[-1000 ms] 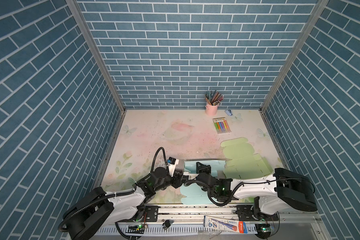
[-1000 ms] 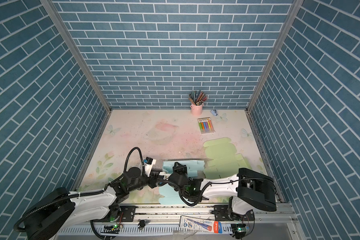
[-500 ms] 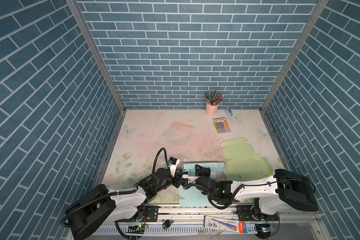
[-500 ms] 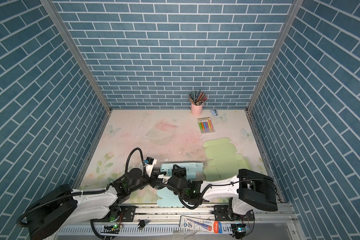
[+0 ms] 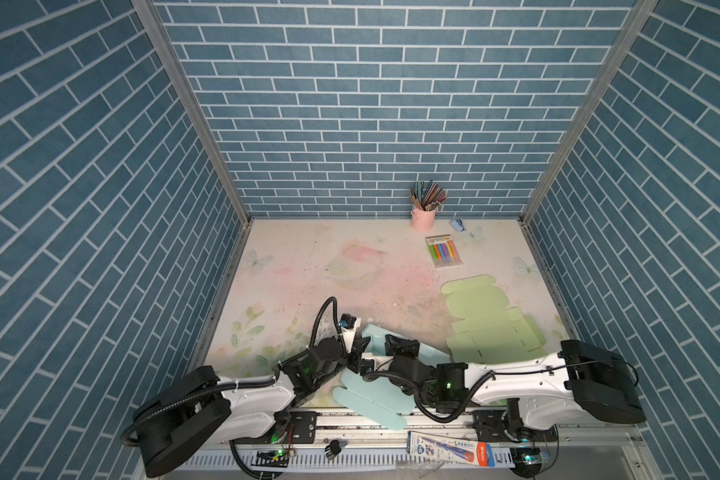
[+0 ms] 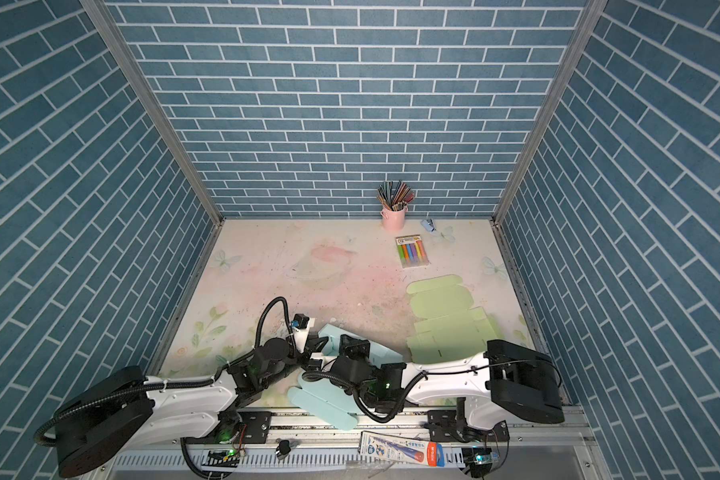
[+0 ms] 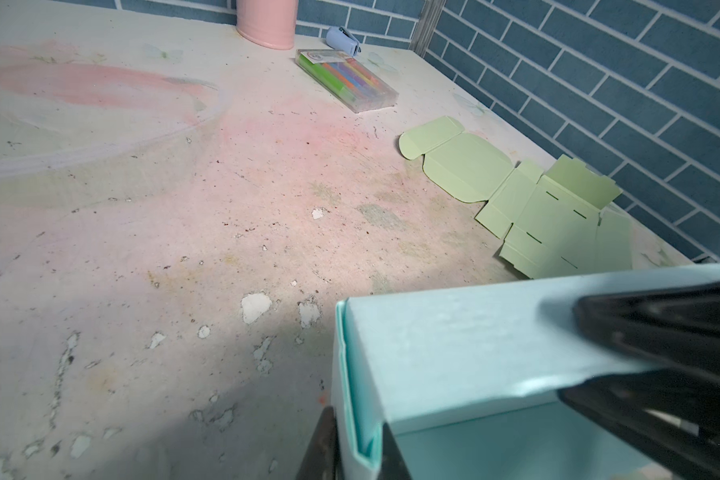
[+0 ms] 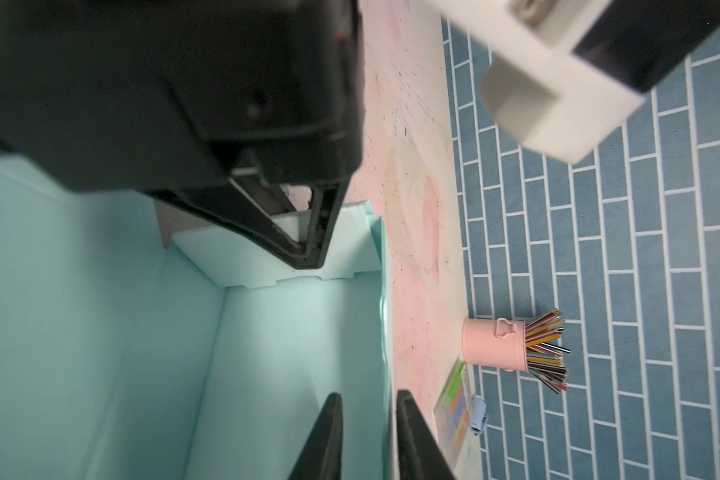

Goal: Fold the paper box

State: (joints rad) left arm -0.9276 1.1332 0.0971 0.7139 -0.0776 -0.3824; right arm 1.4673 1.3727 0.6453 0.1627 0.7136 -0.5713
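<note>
In both top views the pale blue paper box (image 5: 368,397) sits near and central, half erected. Left wrist view: the left gripper (image 7: 356,432) clamps its left end wall, holding that fold. Right wrist view: the right gripper (image 8: 368,399) straddles the far wall, jaws apart, letting go of it.

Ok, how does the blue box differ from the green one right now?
The blue box has walls folded up; the green box lies flat, unfolded. Blue sits at the front edge; green lies apart on the right, untouched. Both are paper box blanks.
</note>
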